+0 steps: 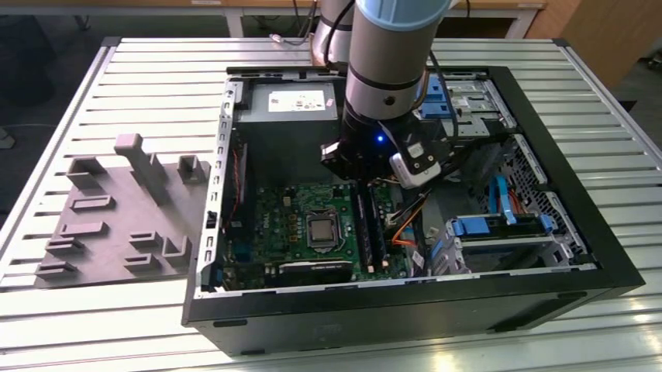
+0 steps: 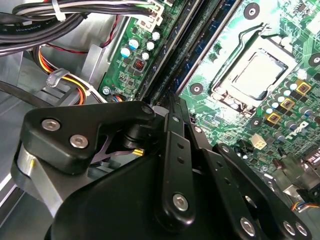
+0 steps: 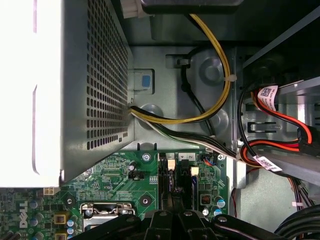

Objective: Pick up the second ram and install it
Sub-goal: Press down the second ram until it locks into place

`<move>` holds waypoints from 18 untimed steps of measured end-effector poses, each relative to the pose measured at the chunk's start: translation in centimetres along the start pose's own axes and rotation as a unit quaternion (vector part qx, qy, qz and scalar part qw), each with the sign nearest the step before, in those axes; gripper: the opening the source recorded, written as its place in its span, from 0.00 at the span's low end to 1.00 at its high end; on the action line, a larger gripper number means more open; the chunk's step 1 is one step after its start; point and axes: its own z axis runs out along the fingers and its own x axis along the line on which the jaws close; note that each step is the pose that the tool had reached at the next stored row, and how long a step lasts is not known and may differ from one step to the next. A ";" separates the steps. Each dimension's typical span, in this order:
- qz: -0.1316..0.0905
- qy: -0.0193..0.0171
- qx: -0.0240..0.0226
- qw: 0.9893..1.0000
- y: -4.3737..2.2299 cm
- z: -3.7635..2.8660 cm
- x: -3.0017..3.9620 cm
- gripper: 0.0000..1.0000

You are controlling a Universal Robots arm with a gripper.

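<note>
Slatted metal surface [image 1: 135, 318] carries one open computer case [image 1: 559, 232] and, beside it toward the exterior view's left, one grey fixture block [image 1: 114, 225] with upright posts.

Landmark: green motherboard [image 1: 284, 225], lying flat in the case floor. One power supply box [image 1: 294, 116] sits just beyond its far edge. One CPU socket [image 2: 257, 75], metal-framed, near the board's middle. Cable bundles, yellow, black and red [image 3: 215, 95], run off the board's slot-side edge.

One arm [image 1: 388, 46] reaches down into the case. End effector [image 1: 357, 174] sits low over the long memory slots [image 2: 185, 55] at the board's edge, next to the socket. Black fingers [image 2: 175, 145] drawn together, narrow gap. A thin dark edge shows between them; cannot tell whether that is the second ram or where the stick is.
</note>
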 end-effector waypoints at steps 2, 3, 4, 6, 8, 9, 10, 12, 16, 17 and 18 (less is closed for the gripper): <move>0.000 0.000 0.000 1.000 0.00 0.02 0.00 0.11; 0.000 0.000 0.000 1.000 0.00 0.04 0.00 0.11; 0.000 0.000 0.000 1.000 0.00 0.06 0.00 0.11; 0.000 0.000 0.000 1.000 0.00 0.07 0.00 0.11; 0.000 0.000 0.000 1.000 0.00 0.08 0.00 0.11; 0.000 0.000 0.000 1.000 0.00 0.08 0.00 0.11; 0.000 0.000 0.000 1.000 0.00 0.08 0.00 0.11; 0.000 0.000 0.000 1.000 0.00 0.09 0.00 0.11; 0.000 0.000 0.000 1.000 -0.01 0.19 0.00 0.11; 0.000 0.000 0.000 1.000 -0.01 0.20 0.00 0.11; 0.000 0.000 0.000 1.000 -0.01 0.20 0.00 0.11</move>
